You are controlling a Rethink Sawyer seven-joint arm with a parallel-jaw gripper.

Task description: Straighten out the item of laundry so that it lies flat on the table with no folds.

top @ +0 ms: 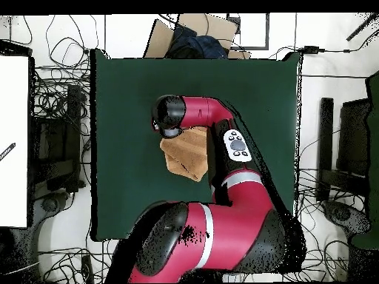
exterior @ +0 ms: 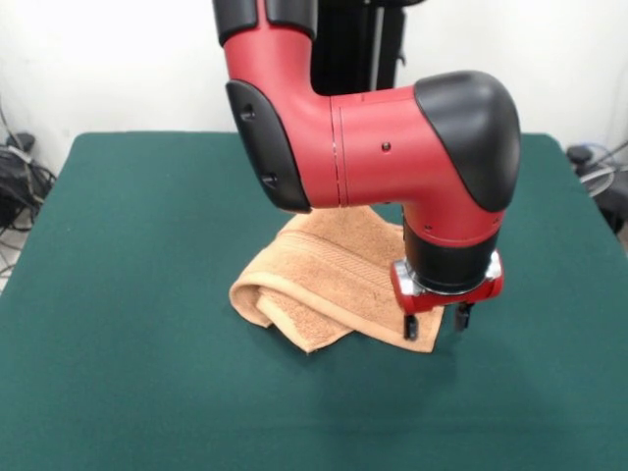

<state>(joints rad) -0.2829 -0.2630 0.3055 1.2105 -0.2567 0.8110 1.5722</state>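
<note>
The peach-orange towel [exterior: 319,270] lies near the middle of the dark green table [exterior: 128,245], folded over itself, with a rolled fold along its left edge and a woven band showing on top. The arm partly covers its far side. My gripper [exterior: 437,324] points down at the towel's right corner, fingers apart, with one fingertip [exterior: 410,330] at the cloth's edge and the other over bare table. It holds nothing. In the overhead view the towel [top: 189,154] shows beside the arm, and the black wrist [top: 169,118] hides the gripper.
The red arm [exterior: 373,147] reaches over the table's far half. Around the table [top: 118,185] in the overhead view are tangled cables [top: 55,103], a cardboard box [top: 194,31] at the top edge and a white panel [top: 13,140] at the left.
</note>
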